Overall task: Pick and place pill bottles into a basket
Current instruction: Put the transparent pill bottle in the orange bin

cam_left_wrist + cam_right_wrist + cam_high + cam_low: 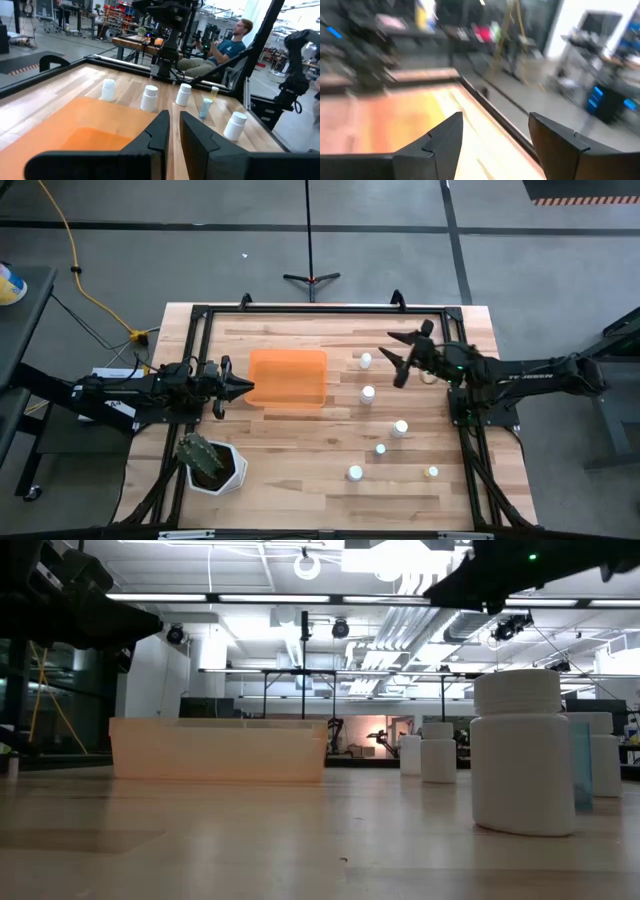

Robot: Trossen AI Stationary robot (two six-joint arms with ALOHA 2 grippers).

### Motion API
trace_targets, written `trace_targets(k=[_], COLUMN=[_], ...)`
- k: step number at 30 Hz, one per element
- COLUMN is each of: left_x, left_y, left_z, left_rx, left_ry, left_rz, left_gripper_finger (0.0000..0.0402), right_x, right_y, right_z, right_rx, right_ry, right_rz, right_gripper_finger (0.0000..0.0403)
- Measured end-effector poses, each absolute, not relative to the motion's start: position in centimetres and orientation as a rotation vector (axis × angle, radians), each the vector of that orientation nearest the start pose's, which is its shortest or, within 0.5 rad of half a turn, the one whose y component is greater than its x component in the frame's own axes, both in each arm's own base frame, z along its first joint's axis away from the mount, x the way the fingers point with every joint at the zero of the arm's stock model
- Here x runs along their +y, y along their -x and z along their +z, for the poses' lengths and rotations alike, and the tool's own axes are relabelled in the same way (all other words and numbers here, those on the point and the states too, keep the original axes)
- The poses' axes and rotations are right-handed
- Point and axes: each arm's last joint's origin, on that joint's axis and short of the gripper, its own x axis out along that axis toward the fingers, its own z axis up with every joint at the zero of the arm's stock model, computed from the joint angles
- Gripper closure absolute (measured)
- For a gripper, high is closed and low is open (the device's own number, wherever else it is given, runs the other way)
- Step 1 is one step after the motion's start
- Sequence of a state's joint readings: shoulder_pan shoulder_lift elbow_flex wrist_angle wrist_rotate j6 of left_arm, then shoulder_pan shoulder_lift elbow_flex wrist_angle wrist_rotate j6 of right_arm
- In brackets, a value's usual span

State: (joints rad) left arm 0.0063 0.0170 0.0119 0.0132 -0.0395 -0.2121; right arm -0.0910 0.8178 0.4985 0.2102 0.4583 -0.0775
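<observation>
Pill bottles (367,393) stand scattered at centre-right of the bench (300,470), none visibly inside the basket (287,377) left of them, while the right gripper (398,356), wide open and empty, hovers upper right, apparently between picks and needing to descend onto one; the left gripper (243,387), slightly parted and empty, waits at the basket's left edge.

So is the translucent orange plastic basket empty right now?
Empty: the translucent orange plastic basket shows only bare floor; six small pill bottles stand outside.

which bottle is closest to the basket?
The pill bottle just right of the basket, level with its upper part; the others stand farther right or lower down the table.
</observation>
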Motion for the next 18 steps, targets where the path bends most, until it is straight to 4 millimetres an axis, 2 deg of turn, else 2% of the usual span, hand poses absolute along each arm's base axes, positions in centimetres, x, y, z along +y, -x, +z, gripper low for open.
trace_targets(k=[5, 9, 12, 18], left_x=[0.2, 0.2, 0.2, 0.2], left_y=[-9.8, -9.8, -9.8, -9.8], left_z=[16.8, 16.8, 16.8, 16.8], left_rx=[-0.012, -0.011, -0.012, -0.014], left_ry=[0.159, 0.111, 0.105, 0.091], left_rz=[0.048, 0.050, 0.050, 0.051], left_gripper_finger=[0.0323, 0.0323, 0.0323, 0.0323], right_x=[-3.2, -4.0, -5.2, -8.4], right_y=[-20.2, -21.8, -22.9, -25.2], right_z=[26.9, 26.3, 25.2, 24.1], right_rx=[0.254, 0.288, 0.354, 0.425], right_ry=[0.033, -0.120, -0.188, -0.175], right_rz=[-0.591, -0.617, -0.647, -0.779], right_gripper_finger=[0.0189, 0.0188, 0.0184, 0.0167])
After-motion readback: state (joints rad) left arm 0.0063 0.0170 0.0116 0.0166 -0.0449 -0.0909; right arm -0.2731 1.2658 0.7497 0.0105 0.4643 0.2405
